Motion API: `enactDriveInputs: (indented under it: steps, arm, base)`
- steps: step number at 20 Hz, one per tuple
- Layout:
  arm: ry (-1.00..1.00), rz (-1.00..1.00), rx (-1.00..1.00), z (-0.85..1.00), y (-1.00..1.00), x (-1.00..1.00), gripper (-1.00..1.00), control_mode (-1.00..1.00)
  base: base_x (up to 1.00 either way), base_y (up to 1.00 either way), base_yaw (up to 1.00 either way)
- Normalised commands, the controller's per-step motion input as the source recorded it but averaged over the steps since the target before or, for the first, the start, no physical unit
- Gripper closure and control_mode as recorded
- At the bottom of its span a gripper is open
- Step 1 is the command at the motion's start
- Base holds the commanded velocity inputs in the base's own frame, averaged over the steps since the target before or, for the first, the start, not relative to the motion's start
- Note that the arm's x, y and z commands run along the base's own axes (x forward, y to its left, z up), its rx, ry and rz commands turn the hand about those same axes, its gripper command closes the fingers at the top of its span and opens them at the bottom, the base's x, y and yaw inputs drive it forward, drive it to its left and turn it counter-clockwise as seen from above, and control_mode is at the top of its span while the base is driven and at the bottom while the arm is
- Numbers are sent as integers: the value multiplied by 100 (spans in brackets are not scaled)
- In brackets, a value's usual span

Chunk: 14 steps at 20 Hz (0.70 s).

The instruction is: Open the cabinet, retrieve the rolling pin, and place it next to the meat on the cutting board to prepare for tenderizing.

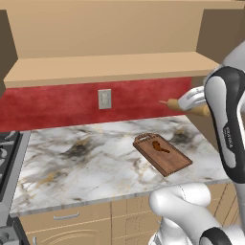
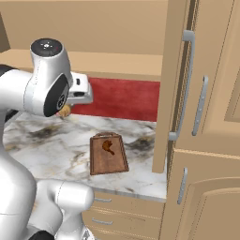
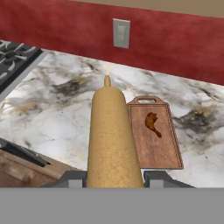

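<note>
The rolling pin [image 3: 113,135] was up in the air, a grainy light-brown wooden cylinder with a thin tapered handle poking out at its far end, and the gripper [image 3: 114,178] had its two dark fingertips partly closed, clamped on either side of the barrel. In the left base view the pin [image 1: 173,103] stuck out leftward from the hand, above the right part of the counter and in front of the red wall.

Below it lay the cutting board [image 3: 156,135], a dark reddish-brown rectangle with a raised rim and a slotted handle at its far end, flat on the worktop. On it, toward the far half, sat the meat [image 3: 152,124], a small glossy brown lump with a thin tail.

The countertop [image 1: 86,158] was white marble, veined in grey and gold. Behind it ran a mottled red backsplash [image 1: 57,103] with a pale wall outlet [image 1: 105,99]. Overhead, the cabinet [image 1: 105,67] stood open, smooth tan wood, its door [image 2: 171,89] swung out at the right with a long silver bar handle [image 2: 185,84]. Black stove grates [image 3: 15,54] showed far left.
</note>
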Motion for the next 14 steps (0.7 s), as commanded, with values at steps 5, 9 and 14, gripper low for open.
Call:
enactDriveInputs:
  steps: [5, 9, 14]
  arm:
    - [3, 0, 0, -38, -22, -13, 100, -100]
    - [0, 1, 0, -46, -1, 0, 100, -100]
    - [0, 2, 0, -43, 0, 1, 100, -100]
  base:
    - [0, 0, 0]
    - [0, 0, 0]
    - [0, 0, 0]
